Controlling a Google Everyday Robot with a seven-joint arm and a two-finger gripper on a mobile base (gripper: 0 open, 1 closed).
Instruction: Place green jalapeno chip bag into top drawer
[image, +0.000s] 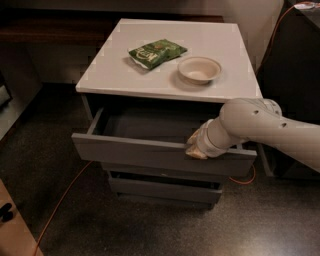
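Claw down on the upper rim of the top drawer front, right of its middle, just below the counter's front edge toward the front-right corner. Open or closed: cannot tell from here. Pale arm reaching in from the right. Top drawer pulled out, grey inside showing. Up on the counter, green jalapeno chip bag lying flat near the middle, slightly toward the back-left corner, well apart from the claw and outside the drawer. Beige bowl just beside the bag, toward the right edge, not touching. Two narrower drawers underneath. Orange cable trailing across the dark floor at the left.
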